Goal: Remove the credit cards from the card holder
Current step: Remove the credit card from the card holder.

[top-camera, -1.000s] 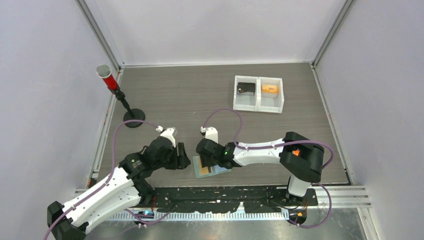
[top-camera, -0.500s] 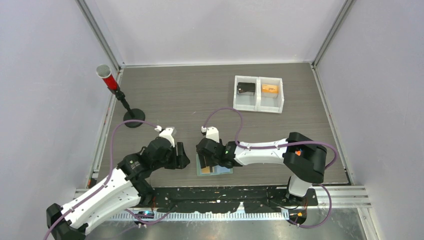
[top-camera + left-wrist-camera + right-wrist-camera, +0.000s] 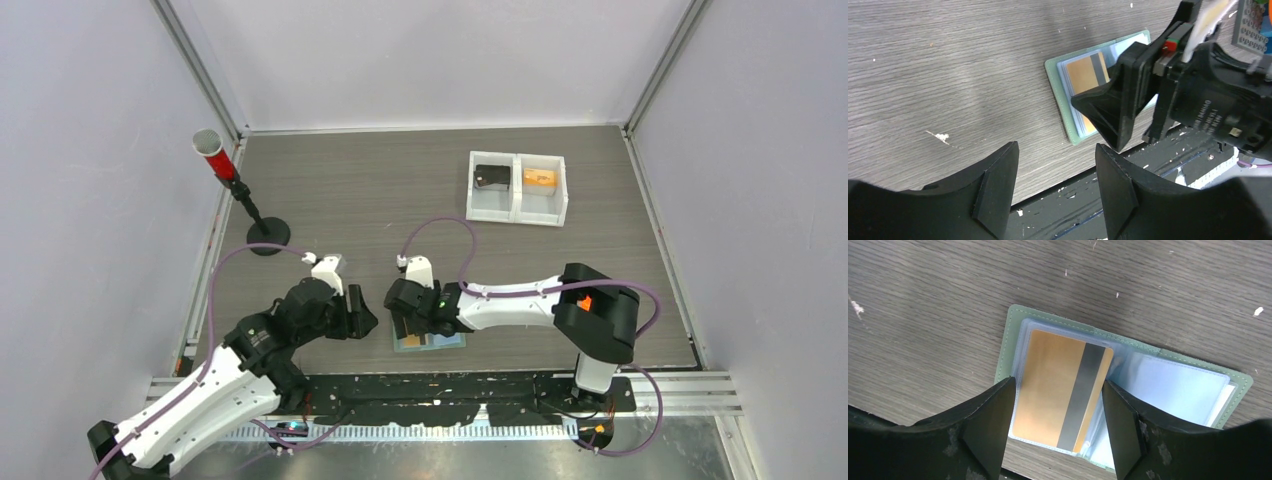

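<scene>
The sage-green card holder (image 3: 1013, 335) lies open on the table near its front edge, also in the top view (image 3: 445, 341) and left wrist view (image 3: 1058, 85). An orange-tan credit card (image 3: 1053, 380) with a grey stripe sits in its left clear pocket. The right pocket shows pale blue (image 3: 1173, 390); I cannot tell card from pocket. My right gripper (image 3: 1060, 437) is open just above the holder, its jaws on either side of the orange card. My left gripper (image 3: 1055, 192) is open and empty, to the left of the holder over the table's front edge (image 3: 357, 320).
A white two-compartment tray (image 3: 517, 215) at the back right holds a black flat piece (image 3: 492, 177) and an orange item (image 3: 540, 178). A red-and-grey cylinder on a black stand (image 3: 222, 165) is at the left. A black mounting plate (image 3: 430, 395) runs along the near edge.
My right gripper has moved a little to the left over the open holder. My left arm has risen slightly. The holder stays in place.
</scene>
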`<state>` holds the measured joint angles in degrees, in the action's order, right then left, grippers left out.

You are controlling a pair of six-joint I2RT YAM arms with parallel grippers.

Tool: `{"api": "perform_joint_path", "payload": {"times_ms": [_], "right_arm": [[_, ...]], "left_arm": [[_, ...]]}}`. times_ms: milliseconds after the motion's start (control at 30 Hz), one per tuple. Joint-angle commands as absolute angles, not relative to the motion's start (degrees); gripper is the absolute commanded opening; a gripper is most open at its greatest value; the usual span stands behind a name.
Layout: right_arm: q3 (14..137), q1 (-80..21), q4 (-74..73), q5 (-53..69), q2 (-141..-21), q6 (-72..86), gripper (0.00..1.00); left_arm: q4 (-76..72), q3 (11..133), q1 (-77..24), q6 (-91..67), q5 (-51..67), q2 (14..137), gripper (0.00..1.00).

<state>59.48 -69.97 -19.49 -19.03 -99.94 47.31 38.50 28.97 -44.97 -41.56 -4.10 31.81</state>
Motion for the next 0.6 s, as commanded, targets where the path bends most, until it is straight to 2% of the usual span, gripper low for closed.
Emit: {"api": "perform_joint_path", "payload": {"times_ms": [0, 167, 367, 567], "right_arm": [[62.61, -70.44, -21.46, -21.70, -102.36, 49.35, 0.71], [63.01, -70.49, -21.65, -21.70, -103.76, 49.37, 0.69], [61.60, -70.48, -18.47, -21.27, -102.17, 48.52, 0.58], [56.78, -70.19, -13.39, -22.23, -98.10, 48.65, 0.53]], "left_arm": [[38.71, 30.26, -44.74, -40.71, -5.45, 30.37, 0.60], [39.00, 29.95, -44.74, -40.52, -5.30, 30.28, 0.61], [37.94, 28.80, -44.74, -40.95, -5.24, 29.95, 0.60], [34.33, 26.72, -44.65, -43.73, -3.81, 33.14, 0.57]]}}
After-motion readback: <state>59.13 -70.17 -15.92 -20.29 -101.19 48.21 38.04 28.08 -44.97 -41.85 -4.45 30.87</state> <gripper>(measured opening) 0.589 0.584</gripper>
